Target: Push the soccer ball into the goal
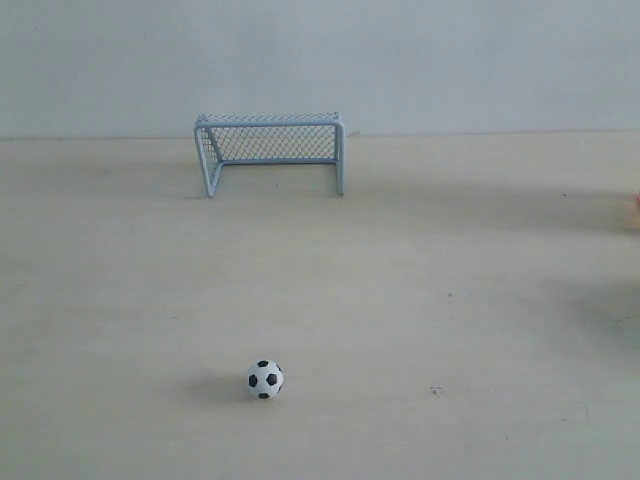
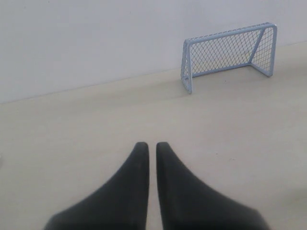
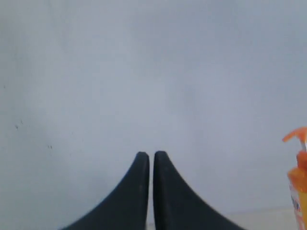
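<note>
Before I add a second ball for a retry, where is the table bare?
Bare: the whole stretch between the soccer ball and the goal, and the table either side of both. Nowhere crowded; only an orange pump bottle stands at the exterior view's right edge.

Colours: soccer ball (image 1: 265, 379) white, black pentagon patches. goal (image 1: 270, 122) pale blue-grey frame, matching diamond mesh. counter (image 1: 450, 300) plain pale beige. left gripper (image 2: 152, 146), right gripper (image 3: 151, 155): jaws black. pump bottle (image 3: 300, 191) orange.

The soccer ball (image 1: 265, 379) lies before the goal (image 1: 270, 152) — well apart.
</note>
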{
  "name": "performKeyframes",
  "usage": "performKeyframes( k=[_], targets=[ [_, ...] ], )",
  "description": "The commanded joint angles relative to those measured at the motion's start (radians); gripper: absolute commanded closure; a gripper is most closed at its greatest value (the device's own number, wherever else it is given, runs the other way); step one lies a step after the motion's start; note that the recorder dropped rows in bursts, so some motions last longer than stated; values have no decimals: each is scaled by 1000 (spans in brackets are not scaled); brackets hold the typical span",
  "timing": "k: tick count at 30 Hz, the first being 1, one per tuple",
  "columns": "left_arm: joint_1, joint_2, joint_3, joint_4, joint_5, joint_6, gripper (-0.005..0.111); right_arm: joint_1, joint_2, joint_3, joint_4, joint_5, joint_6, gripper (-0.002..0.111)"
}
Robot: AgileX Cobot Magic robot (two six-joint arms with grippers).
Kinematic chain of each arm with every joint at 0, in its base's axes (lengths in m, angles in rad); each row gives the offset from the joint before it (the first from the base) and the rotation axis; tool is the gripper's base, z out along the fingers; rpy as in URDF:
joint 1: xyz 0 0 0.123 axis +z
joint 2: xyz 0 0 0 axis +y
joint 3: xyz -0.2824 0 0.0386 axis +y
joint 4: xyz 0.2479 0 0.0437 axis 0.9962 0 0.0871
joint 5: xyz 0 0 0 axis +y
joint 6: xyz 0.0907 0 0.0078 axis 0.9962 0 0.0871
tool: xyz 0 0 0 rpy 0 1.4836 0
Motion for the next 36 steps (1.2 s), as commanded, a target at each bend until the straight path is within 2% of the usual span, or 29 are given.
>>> performKeyframes(
  k=[1, 9, 15, 18, 21, 23, 29, 32, 36],
  targets=[
    [-4, 4, -4, -3, -9, -8, 100, -1, 0, -21, 106, -81, 32, 108],
    [-4, 4, -4, -3, -9, -8, 100, -1, 50, -43, 135, -236, -83, 108],
    [-4, 4, -4, -3, -9, -8, 100, -1, 314, -256, 137, -184, -248, 108],
    [-4, 4, -4, -3, -9, -8, 100, -1, 457, -387, 137, -63, -387, 108],
    [-4, 4, -4, -3, -9, -8, 100, -1, 614, -516, 178, 171, -542, 108],
    [-4, 4, -4, -3, -9, -8, 100, -1, 726, -580, 271, 321, -713, 108],
    [-4, 4, -4, -3, -9, -8, 100, 14, 995, -612, 540, 569, -1118, 108],
    [-4, 4, -4, -3, -9, -8, 100, 94, 1098, -612, 481, 607, -1132, 108],
    [-4, 4, -4, -3, -9, -8, 100, 272, 1214, -612, 328, 604, -1052, 108]
  ],
)
